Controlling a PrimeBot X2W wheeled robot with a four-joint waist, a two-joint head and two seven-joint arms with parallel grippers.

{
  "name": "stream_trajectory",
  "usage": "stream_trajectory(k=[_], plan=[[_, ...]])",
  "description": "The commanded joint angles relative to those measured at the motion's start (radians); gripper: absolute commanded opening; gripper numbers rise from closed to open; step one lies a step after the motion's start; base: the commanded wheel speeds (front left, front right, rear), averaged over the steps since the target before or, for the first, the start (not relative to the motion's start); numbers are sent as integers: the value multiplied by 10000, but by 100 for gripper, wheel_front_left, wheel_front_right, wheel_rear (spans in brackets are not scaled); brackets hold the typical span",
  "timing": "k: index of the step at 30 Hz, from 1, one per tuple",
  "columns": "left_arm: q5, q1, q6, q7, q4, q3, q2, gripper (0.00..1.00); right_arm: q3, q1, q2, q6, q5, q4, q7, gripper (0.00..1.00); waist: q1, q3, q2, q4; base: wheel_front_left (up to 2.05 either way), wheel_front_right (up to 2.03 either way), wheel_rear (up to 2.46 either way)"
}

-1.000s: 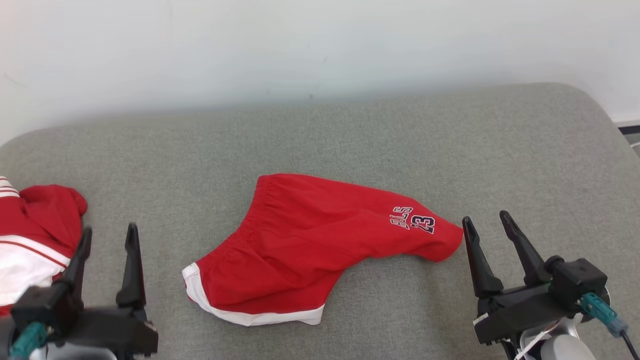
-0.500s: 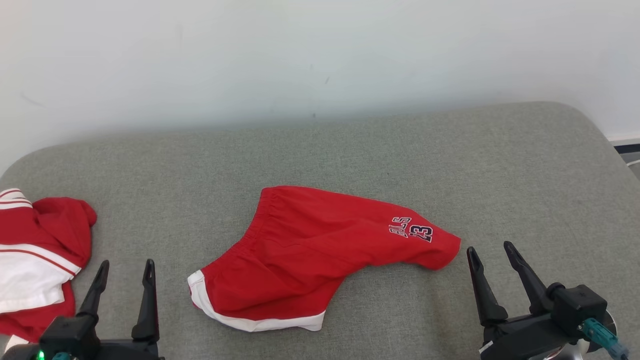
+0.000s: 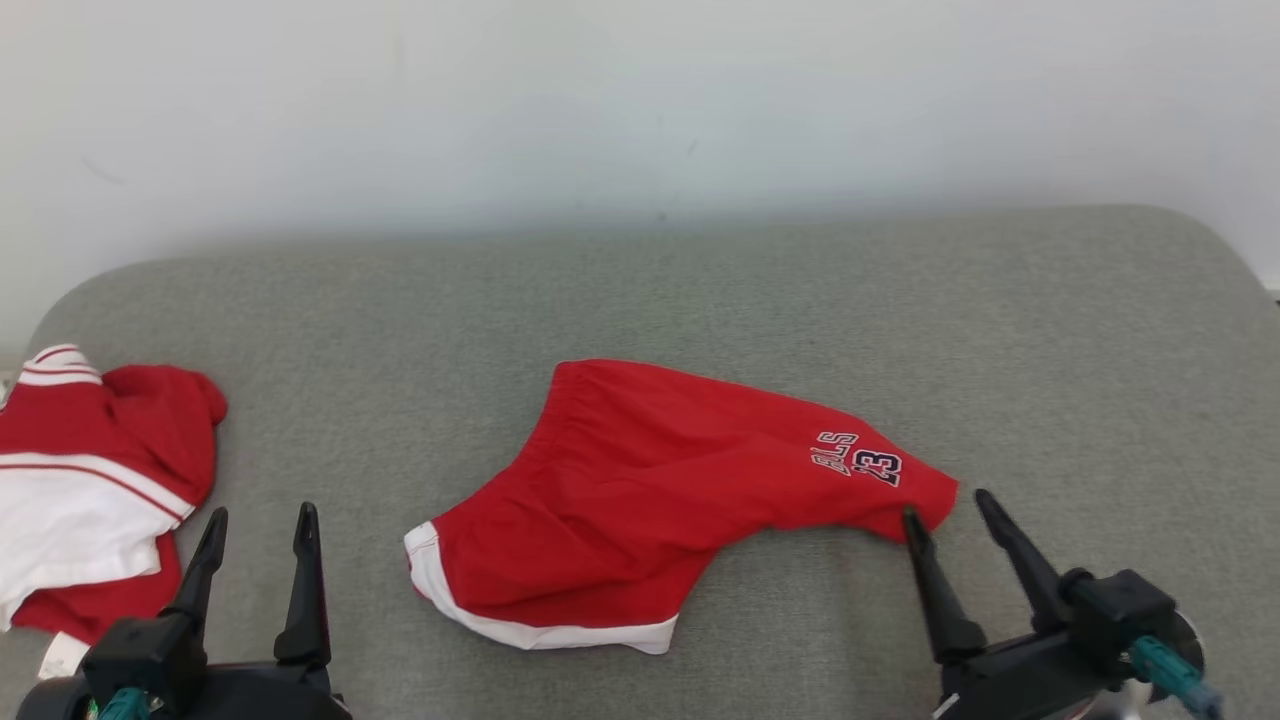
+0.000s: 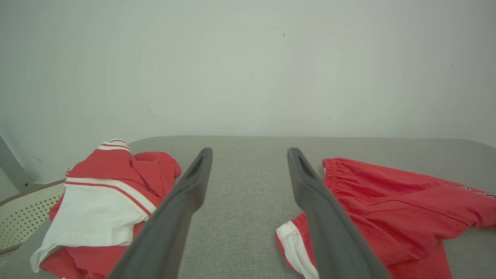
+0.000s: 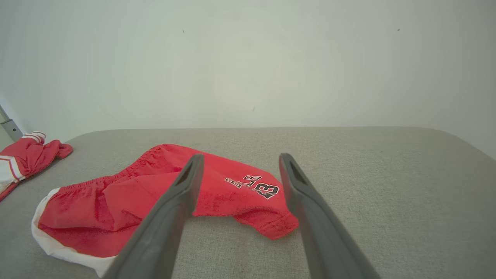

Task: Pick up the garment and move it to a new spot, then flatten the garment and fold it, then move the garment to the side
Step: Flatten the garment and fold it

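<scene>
Head view: I am holding both hands low over the near side of a grey, fabric-covered worktop (image 3: 700, 290) with rounded far corners. My left hand (image 3: 263, 510) is standing wide open with nothing between its fingers, and my right hand (image 3: 945, 503) is gaping just as wide and gripping nothing. The red shorts (image 3: 640, 500) are lying rumpled on the worktop between my two hands. Their white-trimmed hem is pointing toward my left hand, apart from it. The end printed with 23 is lying just beside my right hand's inner fingertip; I cannot tell whether they are touching. On the outer side of my left hand a red and white garment (image 3: 90, 480) is sitting in a heap near the worktop's edge. Beyond my fingertips a plain pale wall (image 3: 640, 100) is rising behind the worktop. In the left wrist view a white perforated basket (image 4: 23, 217) is showing past that heap.
</scene>
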Motion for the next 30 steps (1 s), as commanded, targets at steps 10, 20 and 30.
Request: stream_trajectory(k=[10,20,30], plan=[[181,-837,-404,-151,278,-46,-683,100,1909,-681,-527,-3,-290,532,365,100,0,865,0,1901,0,0,0],[601,-1565,-1024,-168,671,-42,-1608,100,3701,-1306,-1491,-3,-502,1927,442,100,0,1320,0,3068,0,0,0],[1108,-1717,-1545,-171,948,342,-2237,100,4486,-2098,-1906,-5,-762,3554,560,100,0,1487,0,3258,0,0,0]])
